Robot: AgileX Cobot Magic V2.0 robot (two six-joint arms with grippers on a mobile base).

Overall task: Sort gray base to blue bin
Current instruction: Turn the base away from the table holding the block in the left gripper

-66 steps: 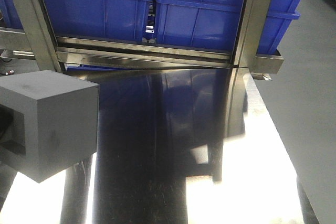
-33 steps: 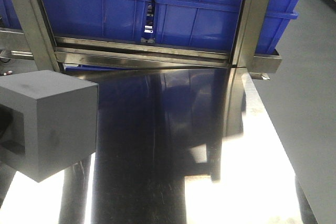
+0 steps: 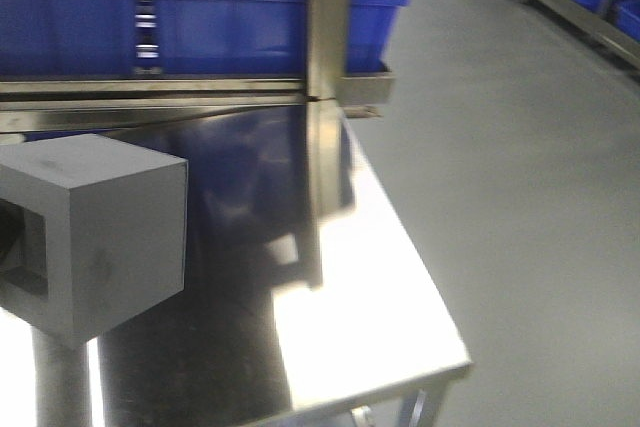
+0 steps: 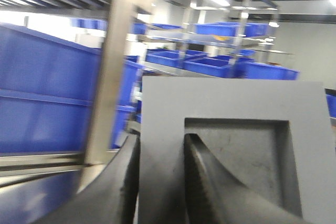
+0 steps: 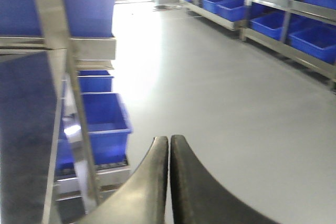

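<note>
The gray base [image 3: 95, 237] hangs at the left of the front view, above the steel table [image 3: 350, 337]. Its recessed face [image 4: 236, 156] takes up the lower right of the left wrist view. My left gripper [image 4: 161, 148] is shut on one wall of it, with one finger outside and the other finger [image 4: 202, 182] inside the recess. My right gripper [image 5: 169, 141] is shut on nothing, out over the grey floor. Blue bins [image 3: 230, 17] stand on the rack behind the table. None shows its floor, so I cannot tell which is the blue bin of the task.
A steel rack post [image 3: 328, 17] rises at the table's back right corner, and the table's right edge drops to open floor [image 3: 520, 197]. A low blue bin [image 5: 102, 119] sits under the rack. More shelves of bins [image 5: 294, 24] line the far right.
The front view has swung right: rack and bins slid left in the picture, and the table's near right corner and more open floor came into view. The gray base stays held in the same spot.
</note>
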